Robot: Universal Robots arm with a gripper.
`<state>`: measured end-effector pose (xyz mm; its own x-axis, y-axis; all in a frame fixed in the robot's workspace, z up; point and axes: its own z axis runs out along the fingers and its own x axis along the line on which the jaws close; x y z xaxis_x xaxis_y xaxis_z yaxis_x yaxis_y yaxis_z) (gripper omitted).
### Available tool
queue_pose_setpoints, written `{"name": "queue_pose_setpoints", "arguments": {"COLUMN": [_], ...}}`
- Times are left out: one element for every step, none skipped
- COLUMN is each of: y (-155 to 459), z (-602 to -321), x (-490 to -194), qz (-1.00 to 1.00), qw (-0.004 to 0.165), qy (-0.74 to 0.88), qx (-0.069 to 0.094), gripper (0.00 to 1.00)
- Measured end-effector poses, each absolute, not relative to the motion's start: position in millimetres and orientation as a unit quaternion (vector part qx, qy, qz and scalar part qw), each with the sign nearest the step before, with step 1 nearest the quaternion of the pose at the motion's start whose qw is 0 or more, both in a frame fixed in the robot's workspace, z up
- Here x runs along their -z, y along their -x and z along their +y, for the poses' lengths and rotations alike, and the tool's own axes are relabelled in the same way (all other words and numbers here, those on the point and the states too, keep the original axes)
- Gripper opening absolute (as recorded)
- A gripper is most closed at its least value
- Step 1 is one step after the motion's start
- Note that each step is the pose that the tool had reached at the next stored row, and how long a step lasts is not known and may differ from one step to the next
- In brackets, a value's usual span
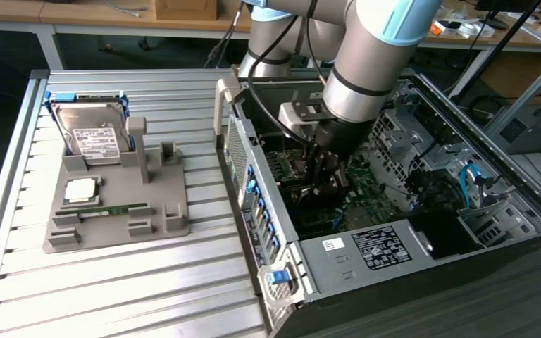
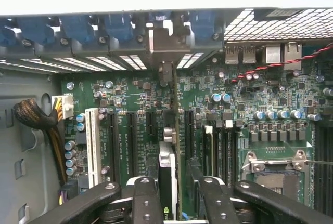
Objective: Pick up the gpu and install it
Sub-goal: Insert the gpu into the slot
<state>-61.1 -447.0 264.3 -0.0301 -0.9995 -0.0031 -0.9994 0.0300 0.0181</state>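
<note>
In the exterior view we have the arm reaching down into the open computer case (image 1: 411,211), with the gripper (image 1: 332,184) low over the green motherboard (image 1: 369,186). It looks to be around something dark, though from here we can't make out its shape. Over on the exterior view's left sits the grey parts holder (image 1: 115,204) with the hard drive (image 1: 92,134) standing in it and the memory stick (image 1: 110,210) lying flat, both well apart from the work. Room is tight here: the case's near wall (image 1: 251,183) stands close on one side, and the drive cage and blue cables (image 1: 468,179) crowd the other.

Over to the wrist view, and now it's clear: the black fingers (image 2: 145,203) are part open around the gpu (image 2: 167,177), standing on edge, its metal bracket (image 2: 165,70) reaching toward the rear slot openings. The card runs along the motherboard (image 2: 270,94), in line with a long black expansion slot (image 2: 188,130).

To do this well, we judge the card's lower edge must stay parallel to the slot and go straight down, with the bracket lined up against the rear wall. The neighbouring white slot (image 2: 93,141), the other black slots (image 2: 132,135) and the capacitors (image 2: 221,97) leave little margin for sideways drift, so any tilt risks a jammed edge.
</note>
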Motion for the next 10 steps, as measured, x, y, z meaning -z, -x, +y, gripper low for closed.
{"name": "queue_pose_setpoints", "arguments": {"y": [61.1,61.0,61.0,61.0,61.0,61.0,61.0,61.0,61.0,61.0], "z": [-447.0,-447.2,-447.5,-447.7,-447.7,-447.7,-447.7,-447.7,-447.8,-447.8], "x": [-264.3,-264.3,-264.2,-264.2,-264.3,-264.2,-264.2,-264.3,-264.3,-264.3], "qz": [-0.718,-0.718,-0.718,-0.718,-0.718,-0.718,-0.718,-0.718,-0.718,-0.718], "qw": [0.005,0.005,0.005,0.005,0.005,0.005,0.005,0.005,0.005,0.005], "qy": [-0.696,-0.696,-0.696,-0.696,-0.696,-0.696,-0.696,-0.696,-0.696,-0.696], "qx": [0.008,0.008,0.008,0.008,0.008,0.008,0.008,0.008,0.008,0.008], "gripper": [0.34,0.34,0.34,0.35,0.41,0.47,0.47,0.47,0.54,0.54]}}
